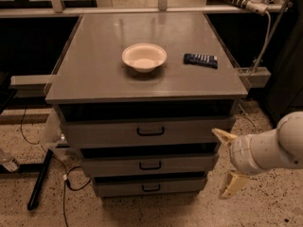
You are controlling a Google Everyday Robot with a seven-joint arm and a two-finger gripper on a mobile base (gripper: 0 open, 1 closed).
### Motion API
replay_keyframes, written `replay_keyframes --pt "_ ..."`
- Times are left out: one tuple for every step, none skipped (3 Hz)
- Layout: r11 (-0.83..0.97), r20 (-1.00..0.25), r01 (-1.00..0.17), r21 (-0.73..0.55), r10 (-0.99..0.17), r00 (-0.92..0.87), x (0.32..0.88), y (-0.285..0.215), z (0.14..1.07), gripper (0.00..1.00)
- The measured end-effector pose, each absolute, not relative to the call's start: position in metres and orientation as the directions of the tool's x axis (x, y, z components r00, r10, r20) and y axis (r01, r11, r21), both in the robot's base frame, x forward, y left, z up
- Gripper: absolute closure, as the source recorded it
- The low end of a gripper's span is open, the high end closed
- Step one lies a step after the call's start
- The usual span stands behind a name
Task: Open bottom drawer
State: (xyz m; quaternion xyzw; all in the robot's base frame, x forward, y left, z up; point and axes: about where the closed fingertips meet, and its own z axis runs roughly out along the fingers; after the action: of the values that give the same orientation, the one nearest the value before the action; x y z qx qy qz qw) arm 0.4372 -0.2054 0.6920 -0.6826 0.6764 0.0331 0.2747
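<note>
The bottom drawer (118,187) sits lowest in the stack under the table (94,70) and looks shut, its small black loop handle (151,187) facing outward for a pull. The pincer (223,163) hangs off to the right, about level with the middle drawer (109,166). Its fingers (222,135) are spread wide and empty, likely readied to take that handle.

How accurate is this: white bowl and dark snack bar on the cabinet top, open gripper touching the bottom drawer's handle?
Not touching. In the camera view the open gripper hangs right of the cabinet, clear of the bottom drawer and its handle. The white bowl and dark snack bar are on top.
</note>
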Motion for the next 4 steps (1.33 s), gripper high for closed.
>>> replay_keyframes --pt "0.050 -0.456 -0.945 -0.324 -0.883 0.109 0.434 -0.196 0.632 0.00" --pt "0.033 -0.519 -0.956 -0.291 -0.845 0.129 0.430 -0.193 0.552 0.00" --pt "0.033 -0.519 -0.956 -0.291 -0.845 0.129 0.430 -0.193 0.552 0.00" --pt "0.044 -0.537 -0.961 -0.275 -0.836 0.115 0.440 -0.198 0.520 0.00"
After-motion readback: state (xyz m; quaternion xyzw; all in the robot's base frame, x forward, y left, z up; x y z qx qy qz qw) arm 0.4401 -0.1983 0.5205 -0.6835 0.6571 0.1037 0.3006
